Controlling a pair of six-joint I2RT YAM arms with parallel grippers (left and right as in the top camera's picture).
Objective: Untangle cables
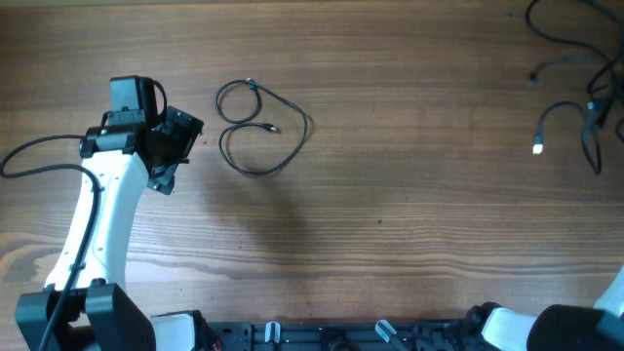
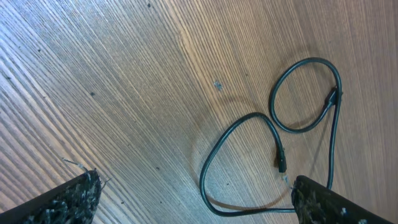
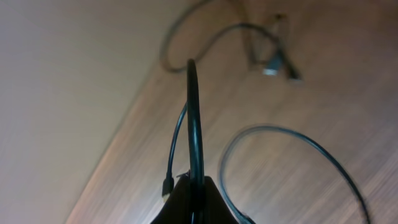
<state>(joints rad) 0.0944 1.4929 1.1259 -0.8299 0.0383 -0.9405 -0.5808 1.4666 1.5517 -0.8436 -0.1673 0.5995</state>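
A thin black cable (image 1: 263,127) lies on the wooden table in two loops, just right of my left gripper (image 1: 174,146). In the left wrist view this cable (image 2: 311,118) lies ahead, and its lower loop runs between the wide-open fingers of the left gripper (image 2: 196,208), which hold nothing. More black cables (image 1: 575,88) lie bunched at the far right, one with a pale plug end (image 1: 538,147). In the right wrist view my right gripper (image 3: 196,193) is shut on a black cable (image 3: 194,118) that arches up from the jaws. Other loops (image 3: 292,143) lie below it, blurred.
The table's far edge (image 3: 118,130) runs close beside the right gripper. The left arm (image 1: 102,214) reaches in from the lower left. The right arm's base (image 1: 585,327) is at the lower right; the right gripper itself is outside the overhead view.
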